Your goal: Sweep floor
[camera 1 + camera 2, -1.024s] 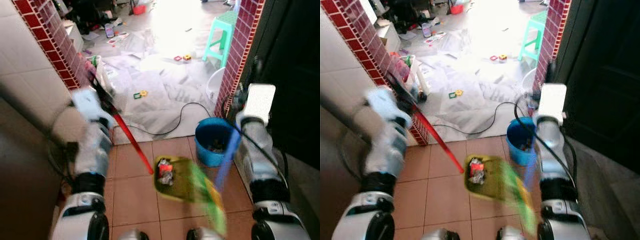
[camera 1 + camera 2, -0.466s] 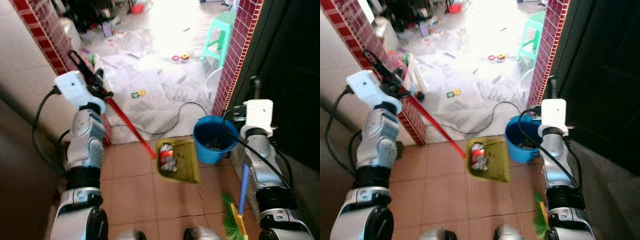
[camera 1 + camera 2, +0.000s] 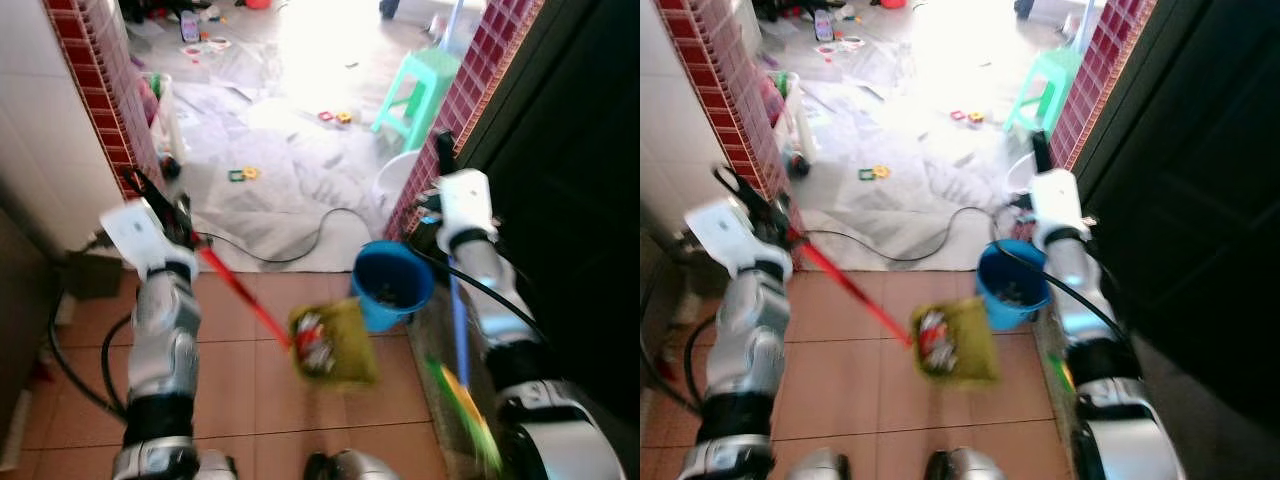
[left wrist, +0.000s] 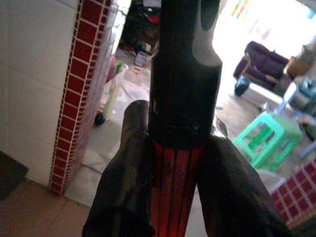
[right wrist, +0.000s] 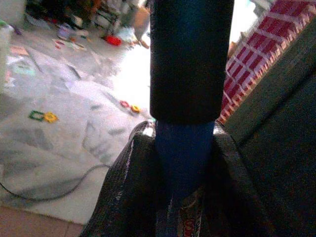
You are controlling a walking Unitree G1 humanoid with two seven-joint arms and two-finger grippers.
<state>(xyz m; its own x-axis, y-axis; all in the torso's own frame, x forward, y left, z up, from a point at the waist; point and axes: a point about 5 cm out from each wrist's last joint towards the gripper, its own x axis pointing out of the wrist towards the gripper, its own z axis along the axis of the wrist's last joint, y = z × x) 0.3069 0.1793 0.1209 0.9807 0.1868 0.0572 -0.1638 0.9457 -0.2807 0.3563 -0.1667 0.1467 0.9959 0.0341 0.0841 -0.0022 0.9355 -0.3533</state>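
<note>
My left gripper (image 3: 160, 195) is shut on the red handle (image 3: 240, 297) of a yellow-green dustpan (image 3: 332, 344), which holds litter and hangs blurred over the tiled floor beside a blue bucket (image 3: 392, 283). In the left wrist view the fingers (image 4: 131, 163) clamp the red and black handle (image 4: 180, 108). My right gripper (image 3: 445, 165) is shut on the blue broom handle (image 3: 458, 315), and the green bristles (image 3: 465, 410) trail low at the right, blurred. The right wrist view has the black fingers (image 5: 133, 182) around the blue handle (image 5: 185, 153).
A red brick pillar (image 3: 100, 100) stands left and another (image 3: 470, 80) right, next to a dark door (image 3: 580, 200). Beyond lie a white sheet (image 3: 280, 170) with small toys, a black cable (image 3: 290, 245), and a green stool (image 3: 420, 85).
The whole view has shifted, so the bucket and pillars sit further left. The dustpan stays lifted beside the bucket. The broom head has swung and is blurred.
</note>
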